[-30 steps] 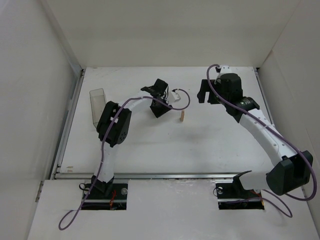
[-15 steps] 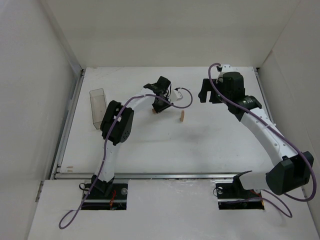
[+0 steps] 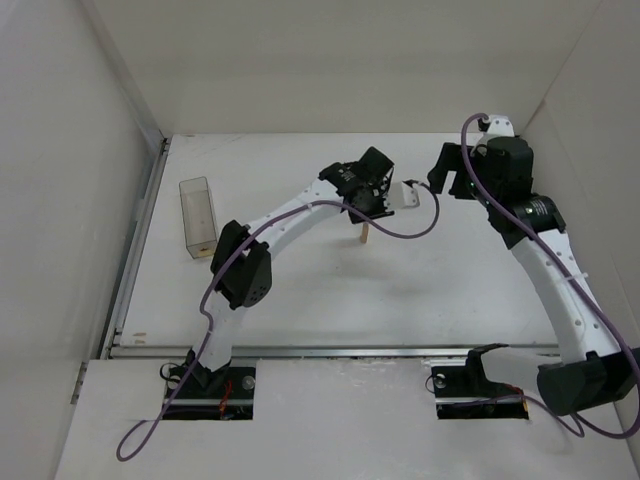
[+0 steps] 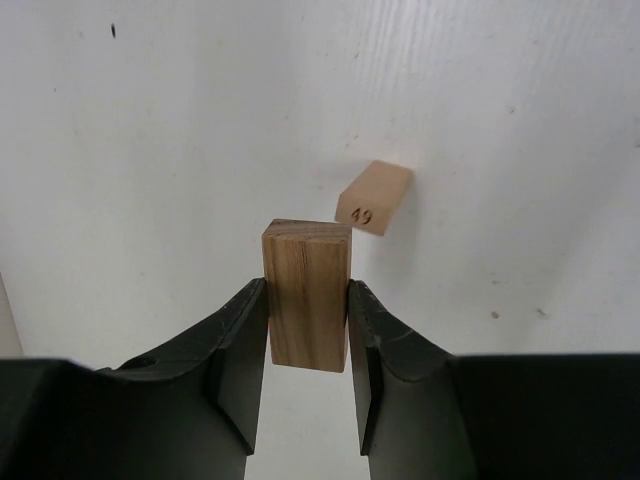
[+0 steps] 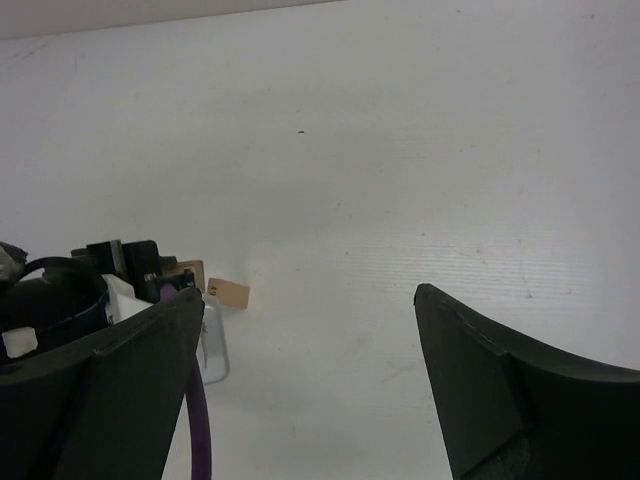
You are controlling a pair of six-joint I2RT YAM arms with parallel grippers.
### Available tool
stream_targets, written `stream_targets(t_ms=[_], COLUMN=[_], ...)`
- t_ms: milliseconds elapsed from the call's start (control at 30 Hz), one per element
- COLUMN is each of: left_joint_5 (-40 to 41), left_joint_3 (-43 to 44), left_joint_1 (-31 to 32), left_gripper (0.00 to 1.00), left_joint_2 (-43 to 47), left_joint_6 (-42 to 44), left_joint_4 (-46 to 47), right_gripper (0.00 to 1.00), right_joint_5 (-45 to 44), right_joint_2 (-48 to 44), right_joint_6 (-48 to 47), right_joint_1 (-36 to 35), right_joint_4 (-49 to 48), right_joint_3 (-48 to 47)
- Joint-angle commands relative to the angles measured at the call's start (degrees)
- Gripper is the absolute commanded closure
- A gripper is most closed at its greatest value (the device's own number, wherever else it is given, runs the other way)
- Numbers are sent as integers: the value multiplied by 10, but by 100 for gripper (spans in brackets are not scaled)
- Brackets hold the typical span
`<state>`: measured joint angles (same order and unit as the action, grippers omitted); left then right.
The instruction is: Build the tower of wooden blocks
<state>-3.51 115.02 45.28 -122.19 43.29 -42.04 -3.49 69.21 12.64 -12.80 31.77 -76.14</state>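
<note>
The left gripper (image 4: 307, 305) clamped a wood block (image 4: 307, 270), long axis pointing straight out between the jaws; right gripper (image 5: 308, 295) gaped wide

There are two wooden blocks: a held block (image 4: 307, 335) between the jaws of the left gripper (image 4: 306, 292), and a loose block (image 4: 373, 198) on the one table (image 3: 300, 290). There is one clear plastic box (image 3: 198, 215). Two robot arms are in view, the left arm (image 3: 285, 212) and the right arm (image 3: 560, 290). Each carries one gripper, which makes two: the left one pinching, the right gripper (image 5: 310, 385) spread wide. Two purple cables (image 3: 400, 233) trail along the arms, one on each.
</note>
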Motion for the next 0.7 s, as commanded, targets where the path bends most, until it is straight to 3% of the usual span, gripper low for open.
stream_targets(t_ms=[0, 667], left_joint_5=[-14, 8], left_joint_3=[29, 69], left_joint_1=[13, 43], left_gripper=[100, 100], left_joint_2=[32, -38], left_joint_6=[6, -2], left_joint_4=[-47, -36], right_gripper=[8, 8], right_joint_5=[-15, -10], right_joint_2=[-29, -64], right_joint_6=[12, 12], right_joint_1=[4, 9], right_joint_4=[20, 25], right_joint_3=[-23, -17])
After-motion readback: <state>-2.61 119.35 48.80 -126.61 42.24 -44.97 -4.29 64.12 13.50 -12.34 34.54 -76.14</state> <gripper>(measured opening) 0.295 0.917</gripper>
